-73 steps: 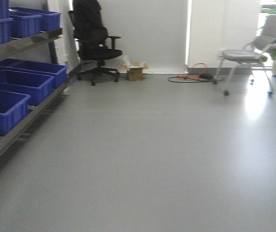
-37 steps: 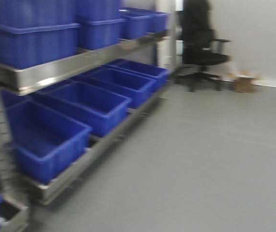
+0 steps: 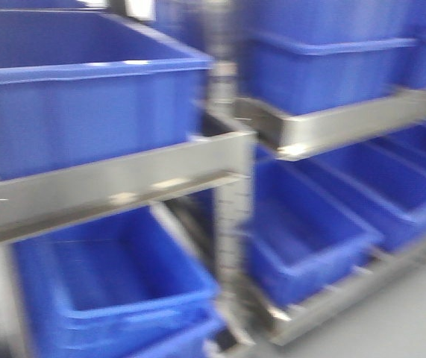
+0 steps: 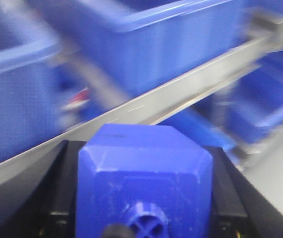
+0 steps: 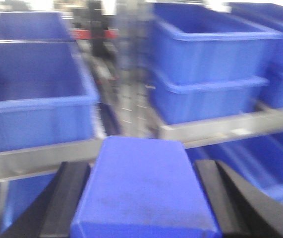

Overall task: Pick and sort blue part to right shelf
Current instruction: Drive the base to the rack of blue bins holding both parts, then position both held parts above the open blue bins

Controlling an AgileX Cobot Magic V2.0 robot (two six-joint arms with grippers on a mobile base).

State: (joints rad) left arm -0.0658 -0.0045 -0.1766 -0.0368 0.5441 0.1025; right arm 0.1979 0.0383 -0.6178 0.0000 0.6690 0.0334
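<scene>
**Near, left wrist view.** My left pincer (image 4: pixel 143 191) is clamped on a blue part (image 4: pixel 143 158), with one black finger (image 4: pixel 57 193) against each flank. The end carrying a cross-shaped boss faces back at the camera and the chamfered end points out toward the rack. I judge that its long axis runs along my fingers, though blur hides its full length.

**Near, right wrist view.** My right pincer (image 5: pixel 143 203) is closed on a second blue part (image 5: pixel 141 183). Its broad plain face is up and its long axis leads away from the wrist toward the bins.

**Middle.** A steel shelf rail (image 3: pixel 108 186) lies just ahead of both loads, and an upright post (image 3: pixel 227 224) divides the rack into two bays.

**Far.** Blue bins (image 3: pixel 78 97) sit on the upper level and more sit below, with grey floor (image 3: pixel 421 313) at lower right.

**Step in hand (judged).** I am carrying the parts to the rack. All the views are smeared, so I should let the picture settle before I commit. I cannot tell from here which bay is the right shelf. I should keep both grips firm, lift clear of the rail, bring each part in end-first over an open bin and let go low.
</scene>
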